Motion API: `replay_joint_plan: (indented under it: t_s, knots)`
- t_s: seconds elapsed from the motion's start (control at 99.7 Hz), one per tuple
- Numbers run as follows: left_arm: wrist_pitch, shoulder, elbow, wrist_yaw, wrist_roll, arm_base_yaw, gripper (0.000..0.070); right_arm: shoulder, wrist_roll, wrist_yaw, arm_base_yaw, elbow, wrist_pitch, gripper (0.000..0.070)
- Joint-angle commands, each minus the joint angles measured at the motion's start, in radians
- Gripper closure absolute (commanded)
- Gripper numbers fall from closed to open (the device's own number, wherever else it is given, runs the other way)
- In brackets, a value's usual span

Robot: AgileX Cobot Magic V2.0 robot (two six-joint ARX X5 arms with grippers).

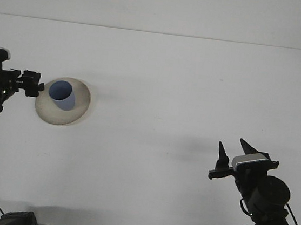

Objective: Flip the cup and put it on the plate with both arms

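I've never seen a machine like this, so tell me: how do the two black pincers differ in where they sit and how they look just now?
The left pincer sits at the table's left edge, just beside the plate holding the blue cup; the right pincer is near the front right, far from both. The right pincer's fingers point up and stand apart; the left pincer's are too small to judge. Both are black and hold nothing.
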Motion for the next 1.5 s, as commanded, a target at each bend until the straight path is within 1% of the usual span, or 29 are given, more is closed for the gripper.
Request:
replay_joint_plan:
  t_s: [0.0, 0.04, 0.11, 0.16, 0.191, 0.231, 0.281, 0.311, 0.321, 0.411, 0.481, 0.632, 0.692, 0.772, 1.494]
  knots:
    - [0.023, -0.048, -0.057, 0.005, -0.016, 0.003, 0.0326, -0.004, 0.044, 0.007, -0.009, -0.018, 0.014, 0.0288]
    - [0.065, -0.1, -0.126, 0.005, -0.015, 0.003, 0.0348, -0.014, 0.051, 0.006, -0.016, -0.027, 0.018, 0.0292]
    - [0.173, -0.2, -0.286, -0.004, -0.005, 0.003, 0.0452, -0.036, 0.051, 0.007, -0.024, -0.039, 0.032, 0.0313]
    - [0.265, -0.275, -0.417, -0.01, -0.004, 0.003, 0.0502, -0.053, 0.05, 0.008, -0.029, -0.048, 0.052, 0.0347]
    - [0.33, -0.323, -0.504, -0.01, -0.001, 0.003, 0.0533, -0.064, 0.048, 0.009, -0.033, -0.055, 0.068, 0.0384]
    - [0.409, -0.38, -0.61, -0.01, -0.002, 0.003, 0.0597, -0.078, 0.044, 0.017, -0.038, -0.064, 0.09, 0.0461]
    - [0.509, -0.455, -0.744, -0.008, -0.002, 0.003, 0.07, -0.093, 0.043, 0.026, -0.045, -0.077, 0.117, 0.0599]
    - [0.565, -0.496, -0.814, -0.006, -0.008, 0.003, 0.0685, -0.101, 0.043, 0.026, -0.048, -0.084, 0.129, 0.0686]
    - [0.586, -0.51, -0.839, -0.006, -0.011, 0.003, 0.0685, -0.104, 0.043, 0.026, -0.05, -0.085, 0.131, 0.07]
    - [0.756, -0.632, -1.022, -0.006, -0.038, 0.003, 0.0686, -0.117, 0.043, 0.026, -0.057, -0.094, 0.138, 0.07]
    - [0.845, -0.707, -1.112, -0.008, -0.071, 0.004, 0.0687, -0.117, 0.043, 0.026, -0.06, -0.095, 0.138, 0.07]
    - [0.872, -0.78, -1.151, -0.01, -0.146, 0.003, 0.0688, -0.117, 0.043, 0.026, -0.063, -0.095, 0.15, 0.07]
    - [0.872, -0.796, -1.151, -0.01, -0.162, 0.003, 0.0687, -0.117, 0.043, 0.026, -0.063, -0.095, 0.148, 0.07]
    - [0.872, -0.813, -1.151, -0.01, -0.171, 0.003, 0.0687, -0.117, 0.043, 0.026, -0.063, -0.095, 0.141, 0.07]
    - [0.867, -0.854, -1.151, -0.01, -0.166, 0.004, 0.0686, -0.117, 0.043, 0.026, -0.063, -0.095, 0.142, 0.07]
